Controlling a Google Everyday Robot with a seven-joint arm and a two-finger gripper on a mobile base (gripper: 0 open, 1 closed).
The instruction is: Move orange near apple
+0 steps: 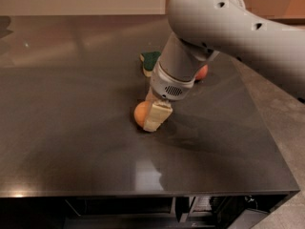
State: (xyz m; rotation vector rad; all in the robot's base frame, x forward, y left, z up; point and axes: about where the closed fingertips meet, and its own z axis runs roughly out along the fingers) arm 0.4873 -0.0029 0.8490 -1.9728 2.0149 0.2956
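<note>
Nearest, at the front: the dark table, flat and shiny. A bit farther back, in the middle: the gripper, down low by the table top, hanging from the big grey arm. Right up against it, on the picture's left side: the orange, sitting on the table, partly hidden behind the gripper. Touching it, or so it looks. Hard to tell if squeezing the orange or just resting loose beside it; no way to be sure from here. Round all over, so no long side to line up with. Only one arm here, so no choosing. Farther back again: a green sponge, just left of the arm. About as far back, to the right and peeking out from behind the arm: the apple, red, mostly covered. Well apart from the orange. So, probably, next: a sure hold on the orange first, then away from the front and over to the right, past the sponge, to end just beside the apple.
</note>
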